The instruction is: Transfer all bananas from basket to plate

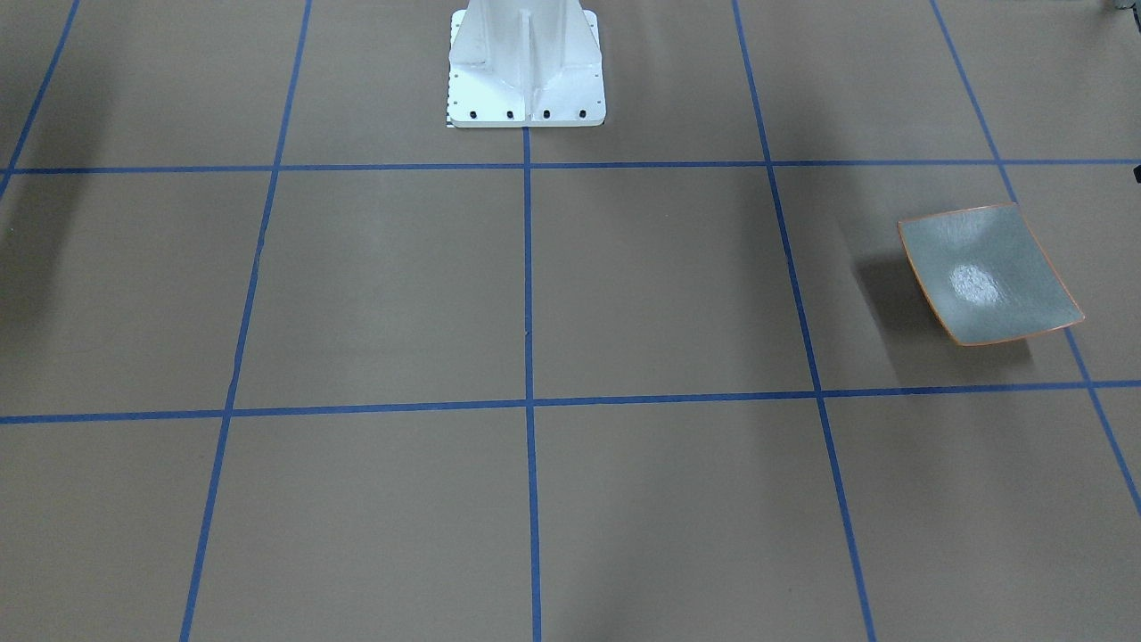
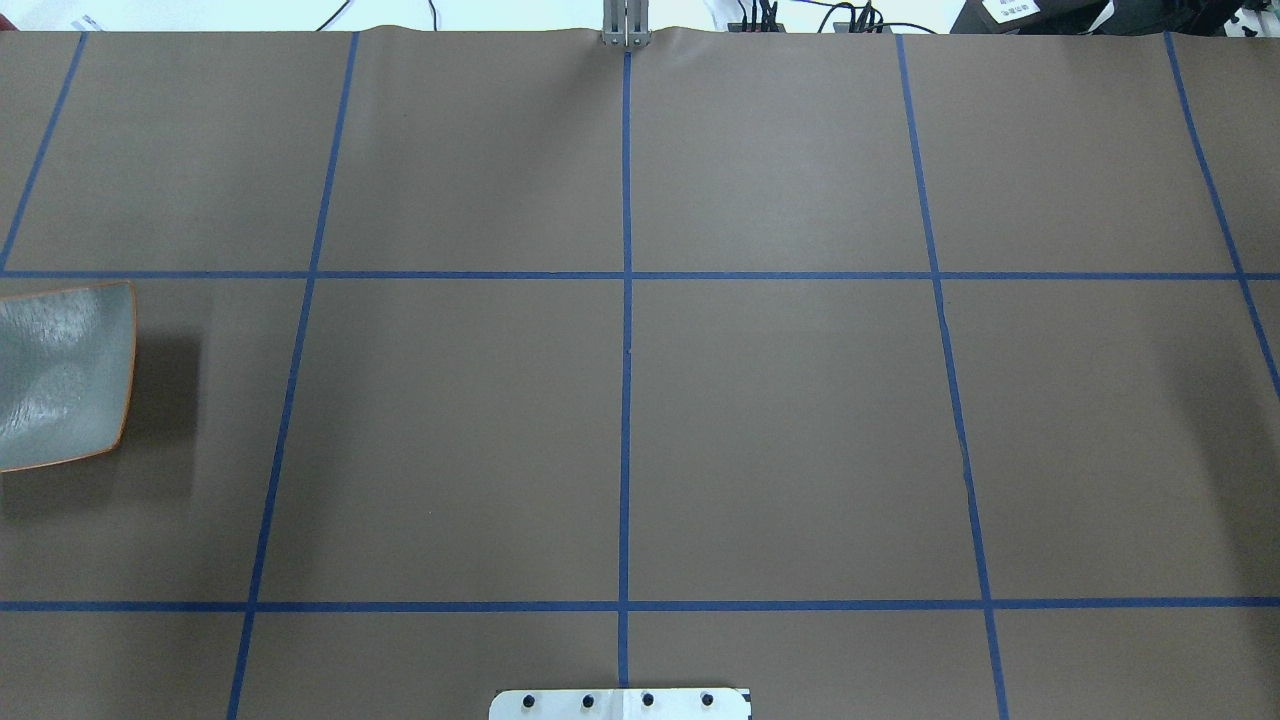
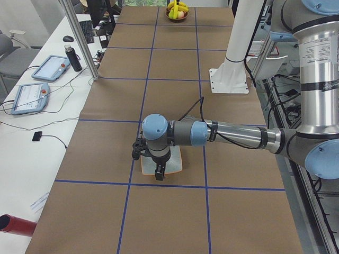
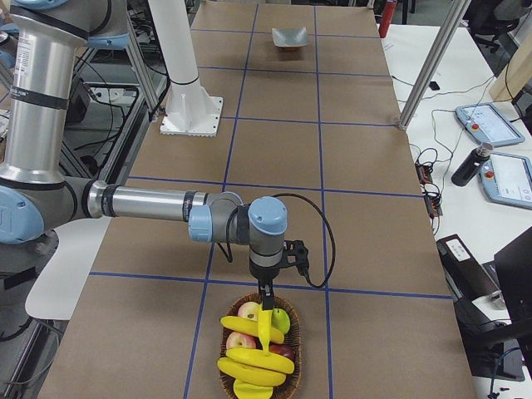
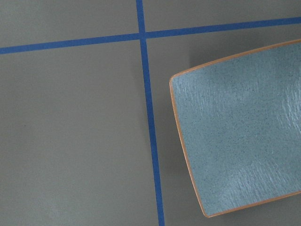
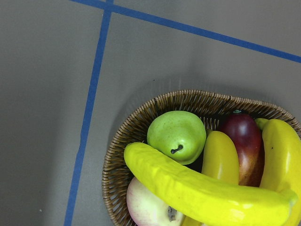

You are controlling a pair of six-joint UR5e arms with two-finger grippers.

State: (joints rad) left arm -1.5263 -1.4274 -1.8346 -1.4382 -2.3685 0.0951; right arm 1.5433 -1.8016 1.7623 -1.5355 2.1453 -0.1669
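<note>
Front-facing view: the plate (image 1: 989, 276) lies bare on the table (image 1: 535, 294), on the robot's left side. No fruit is on it, so I judge the whole task is not yet done.

Overhead view: the plate is cut by the left edge. The basket and both grippers are outside this view.

Exterior left view: the left gripper (image 3: 159, 172) hangs just over the plate; I cannot tell if it is released or clenched. Here it may block the arriving arm. The basket (image 3: 177, 10) stands well apart, so the carry is long.

Exterior right view: the right gripper (image 4: 267, 293) is just above the basket, and one of the bananas (image 4: 264, 328) lies across the other fruit under it. It is not grasped. A smooth banana pinched near its end could swing or slip.

Left wrist view: the plate is shallow, curved and glossy, so a dropped banana may slide off.

Right wrist view: the bananas lie over a pear (image 6: 176, 134) and an apple (image 6: 146, 205). Lifting one could drag these out.
</note>
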